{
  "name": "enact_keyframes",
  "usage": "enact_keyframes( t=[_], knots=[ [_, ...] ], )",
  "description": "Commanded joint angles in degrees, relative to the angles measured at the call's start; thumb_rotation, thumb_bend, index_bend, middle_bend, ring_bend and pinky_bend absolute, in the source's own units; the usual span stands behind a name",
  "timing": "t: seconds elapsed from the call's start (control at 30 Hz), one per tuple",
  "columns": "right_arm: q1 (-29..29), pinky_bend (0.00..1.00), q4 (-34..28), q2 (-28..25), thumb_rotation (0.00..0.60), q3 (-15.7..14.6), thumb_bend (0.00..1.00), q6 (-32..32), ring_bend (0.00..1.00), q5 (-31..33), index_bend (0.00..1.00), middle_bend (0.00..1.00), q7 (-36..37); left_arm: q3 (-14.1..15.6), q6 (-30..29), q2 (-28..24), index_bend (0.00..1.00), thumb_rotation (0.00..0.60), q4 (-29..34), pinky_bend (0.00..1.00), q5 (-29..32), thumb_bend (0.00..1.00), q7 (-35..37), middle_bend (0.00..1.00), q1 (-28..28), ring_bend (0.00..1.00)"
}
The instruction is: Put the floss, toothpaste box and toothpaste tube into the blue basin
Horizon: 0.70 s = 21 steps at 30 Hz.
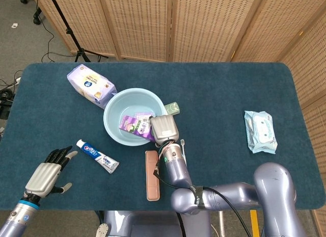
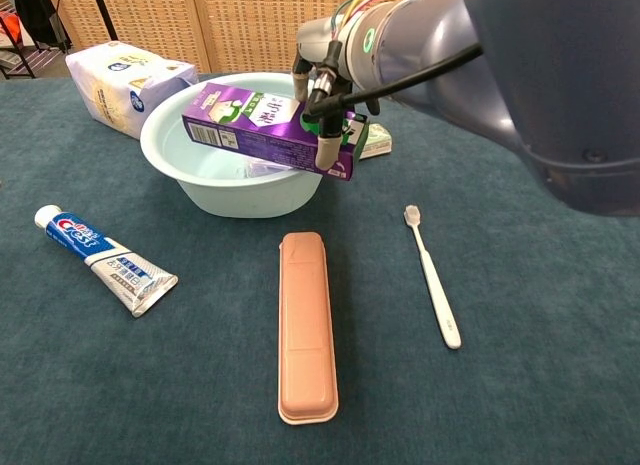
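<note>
One purple toothpaste box (image 2: 265,128), long axis level and running leftward from the right hand (image 2: 328,85) fingers gripping it, hangs above the blue basin (image 2: 235,190). Only the head view shows the left hand (image 1: 45,177), fingers spread, beside the toothpaste tube (image 1: 97,156).

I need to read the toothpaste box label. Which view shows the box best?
The chest view: the toothpaste box shows its whole printed side, held by the right hand. In the head view that hand covers one end.
</note>
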<state>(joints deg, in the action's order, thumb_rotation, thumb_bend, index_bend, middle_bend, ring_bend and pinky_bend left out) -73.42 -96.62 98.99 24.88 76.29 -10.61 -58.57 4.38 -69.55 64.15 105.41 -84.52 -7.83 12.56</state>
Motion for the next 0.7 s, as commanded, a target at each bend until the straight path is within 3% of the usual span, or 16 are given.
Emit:
enact_keyframes(
  t=[0.03,0.17,0.27,0.5,0.7],
  knots=[
    [0.41,0.62,0.29,0.34,0.600,0.13,0.21,-1.02,0.45,-0.60,0.55,0.38,1.11,-0.03,0.07,0.11,0.00,0.600,-0.12,0.00,0.14,0.22,-0.09,0.00,0.01,0.00],
    [0.76,0.55,0.94,0.65,0.600,0.17,0.20,-1.31,0.28,-2.01,0.41,0.24,2.39,-0.01,0.20,0.28,0.00,0.600,-0.21,0.00,0.24,0.22,-0.26,0.00,0.05,0.00],
    [1.02,0.53,1.26,0.96,0.600,0.38,0.19,-1.34,0.22,-3.05,0.36,0.18,3.40,0.06,0.25,0.38,0.00,0.600,-0.18,0.00,0.14,0.22,-0.46,0.00,0.07,0.00],
    [1.42,0.48,0.86,0.90,0.600,0.42,0.18,-0.82,0.18,-4.12,0.34,0.16,3.77,0.00,-0.08,0.26,0.00,0.600,-0.01,0.00,-0.02,0.22,-0.41,0.00,-0.01,0.00],
    [1.34,0.33,0.32,0.35,0.600,1.15,0.18,0.05,0.05,-6.61,0.29,0.08,4.25,0.01,-0.25,0.22,0.00,0.600,0.05,0.00,-0.19,0.22,-0.36,0.00,-0.05,0.00]
  ],
)
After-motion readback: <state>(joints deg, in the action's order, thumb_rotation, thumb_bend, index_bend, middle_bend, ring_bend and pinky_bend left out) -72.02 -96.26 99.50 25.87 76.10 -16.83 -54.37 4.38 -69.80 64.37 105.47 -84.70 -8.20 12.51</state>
